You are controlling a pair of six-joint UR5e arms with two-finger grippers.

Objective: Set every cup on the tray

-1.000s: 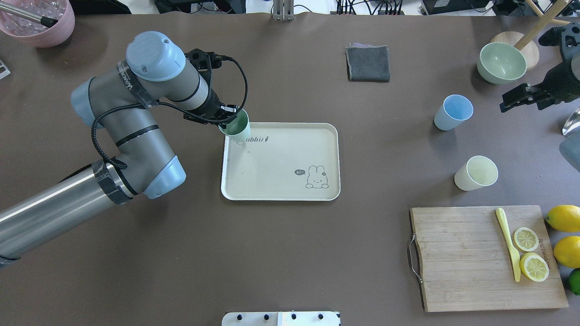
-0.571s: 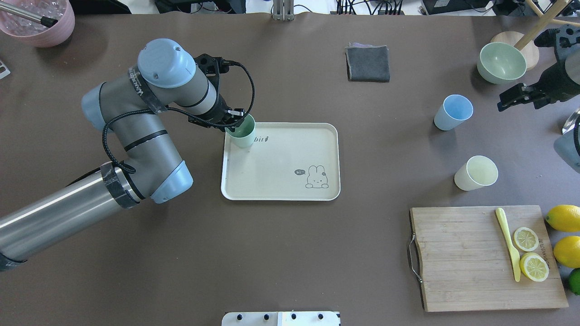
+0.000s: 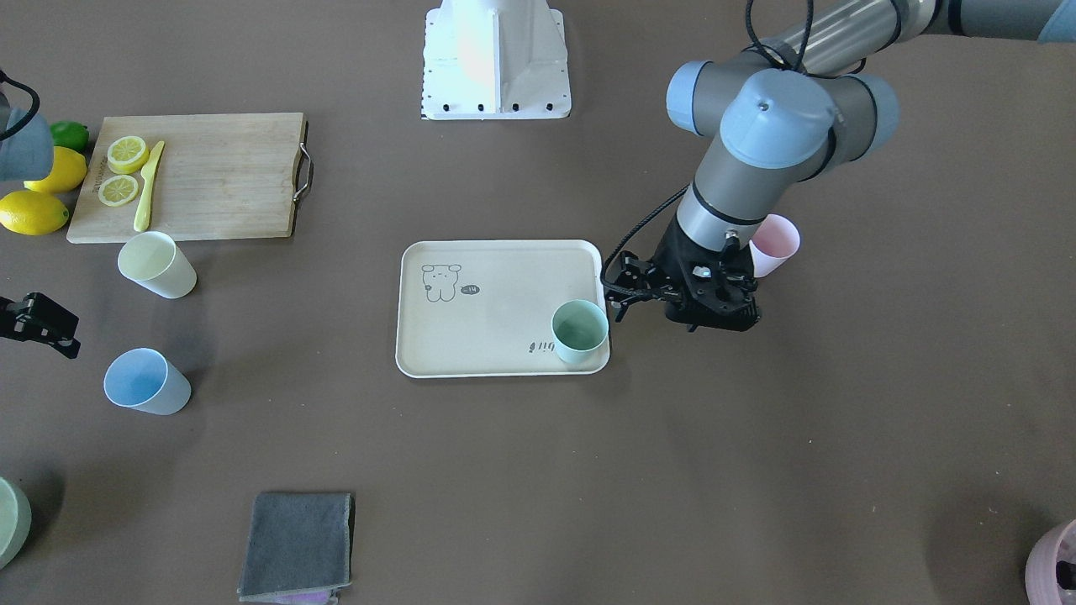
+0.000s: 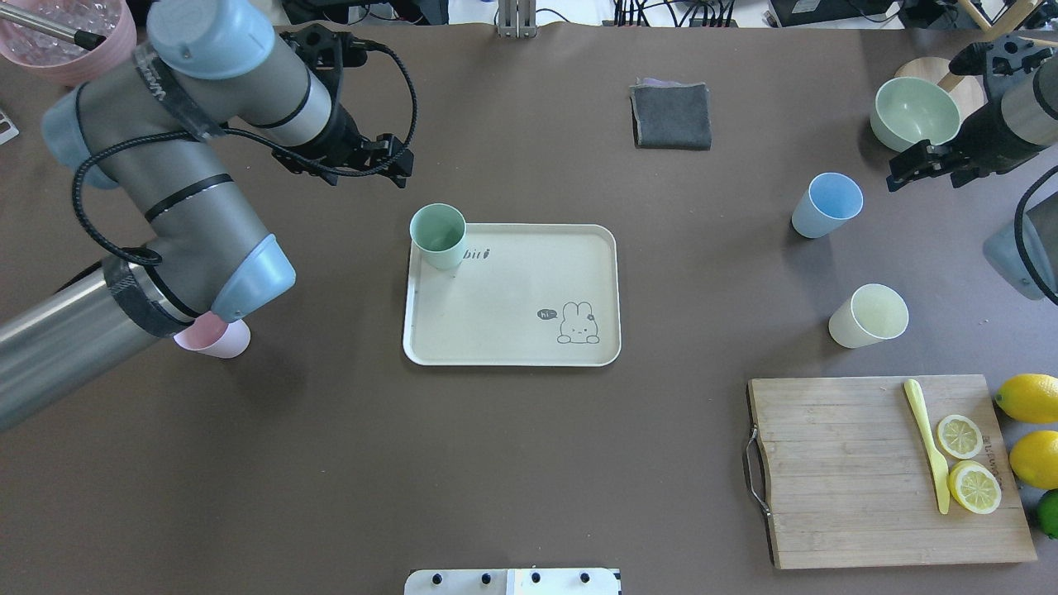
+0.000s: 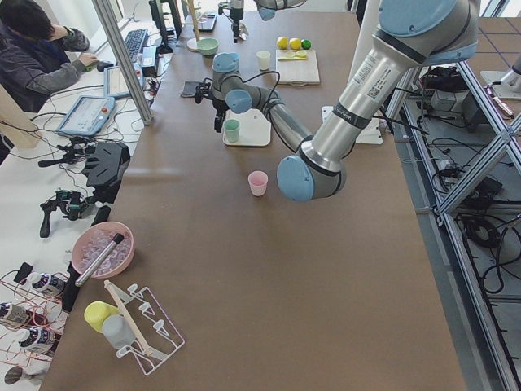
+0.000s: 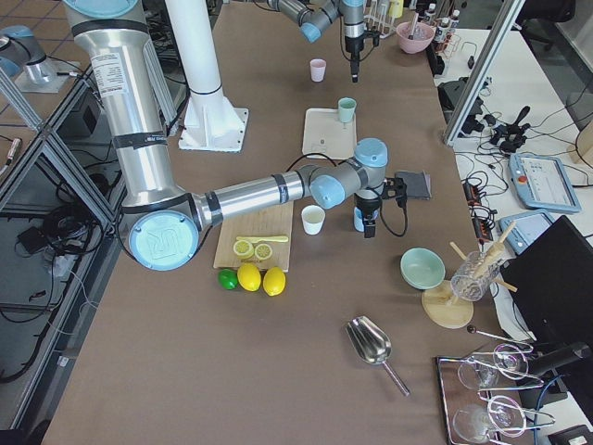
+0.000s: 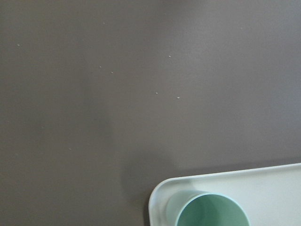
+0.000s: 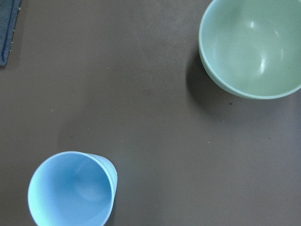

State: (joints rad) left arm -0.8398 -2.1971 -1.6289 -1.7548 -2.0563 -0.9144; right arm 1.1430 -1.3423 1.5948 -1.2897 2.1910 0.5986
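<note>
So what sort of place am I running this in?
Most likely a robotics lab, not a real kitchen: a seated dark-haired person near a keyboard, a grey touchscreen teach pendant, and bare aluminium frame posts beside the brown-covered table.

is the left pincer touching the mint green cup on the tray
Apart. The overhead exterior view shows bare brown table between the left pincer and the mint green plastic cup, which stands in a corner of the cream rectangular tray.
</note>
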